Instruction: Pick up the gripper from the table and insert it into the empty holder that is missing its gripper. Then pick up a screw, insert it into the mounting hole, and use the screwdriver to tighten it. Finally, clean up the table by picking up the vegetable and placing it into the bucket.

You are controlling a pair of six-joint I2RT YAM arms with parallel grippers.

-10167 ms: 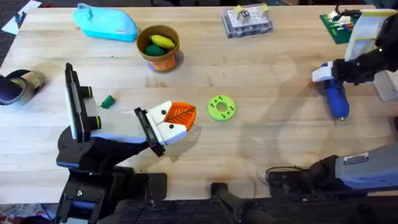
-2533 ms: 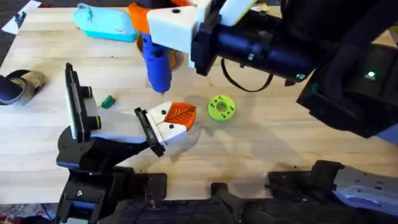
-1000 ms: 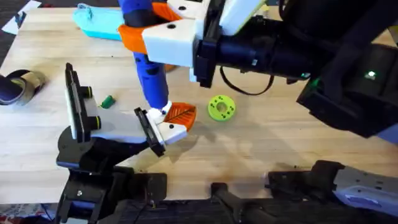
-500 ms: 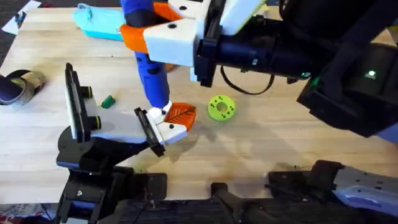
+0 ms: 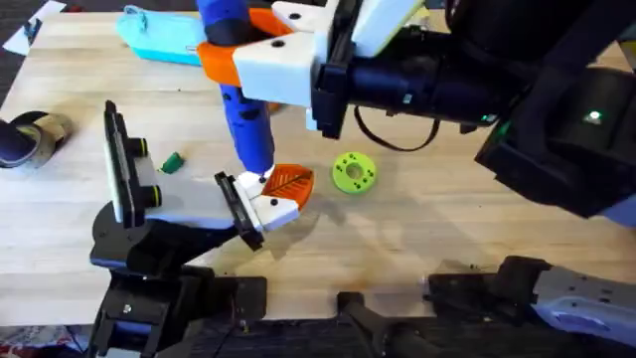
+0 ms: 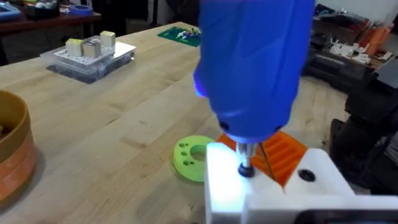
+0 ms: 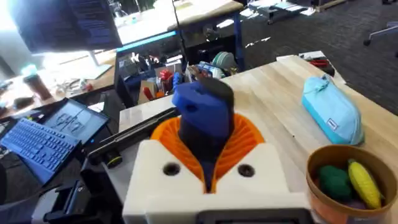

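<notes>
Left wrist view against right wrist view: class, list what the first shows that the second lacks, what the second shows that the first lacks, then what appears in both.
Left wrist alone: the screwdriver's metal tip standing on the white gripper, the lime-green disc, and a clear parts box.

Right wrist alone: the light-blue pouch, a keyboard, and the bucket's contents, a dark-green piece beside a yellow one.

Both: the blue screwdriver, the bucket and the wooden table.

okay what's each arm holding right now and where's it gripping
The right gripper clamps the screwdriver around its upper body. The left gripper: nothing.
</notes>
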